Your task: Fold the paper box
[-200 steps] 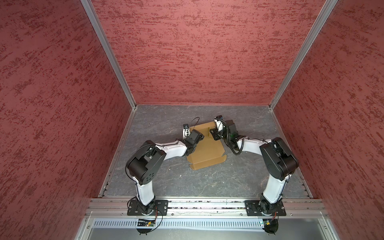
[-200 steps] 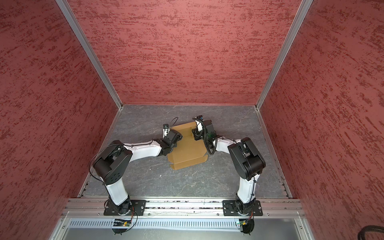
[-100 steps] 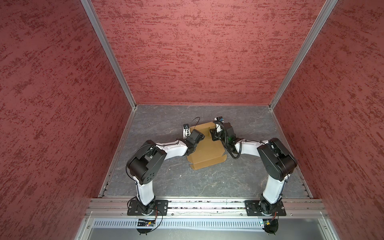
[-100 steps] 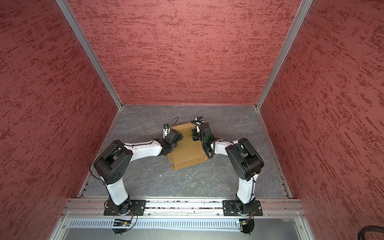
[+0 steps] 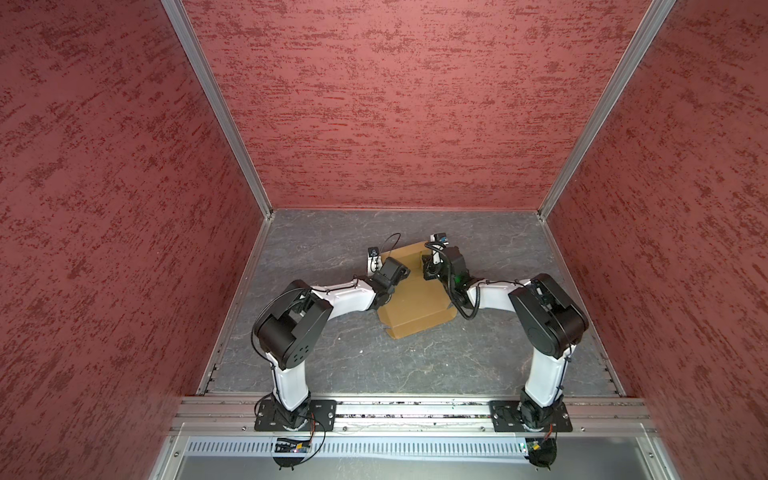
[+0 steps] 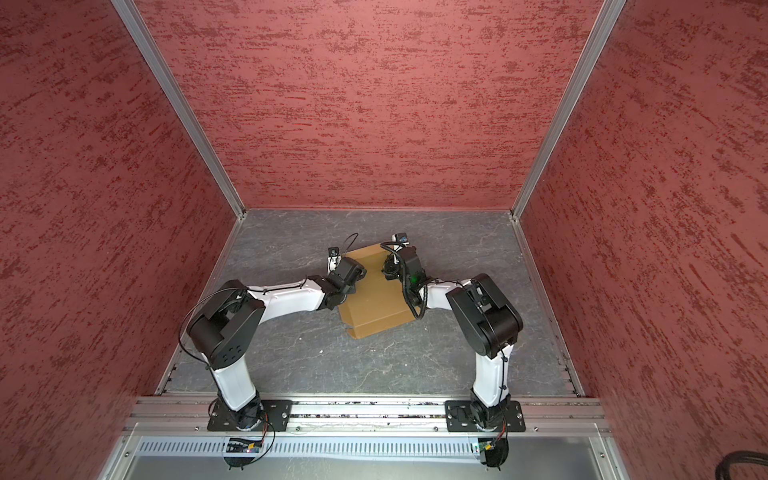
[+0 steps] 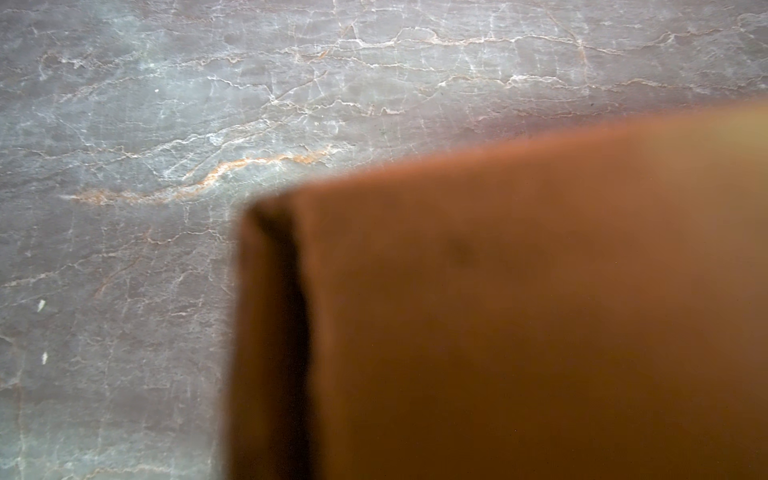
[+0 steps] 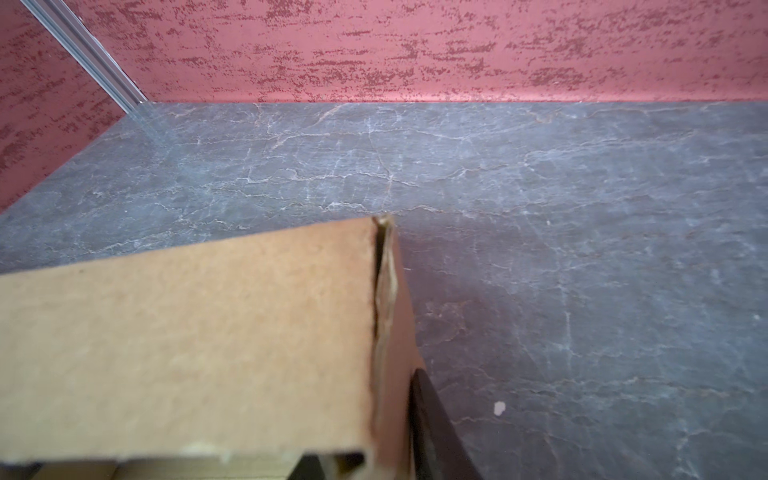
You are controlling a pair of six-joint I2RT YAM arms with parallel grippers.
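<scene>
Tan-brown cardboard, the paper box [image 5: 415, 301] lies folded almost shut near the middle of the grey bench [image 5: 415, 365], the left end effector [image 5: 402, 272] closed at its left edge, probably pinning it flat, while the right end effector [image 5: 428, 269], partly open, meets its right side.

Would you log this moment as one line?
paper box: partly folded | left gripper: shut, at left edge | right gripper: at right wall, partly open
</scene>
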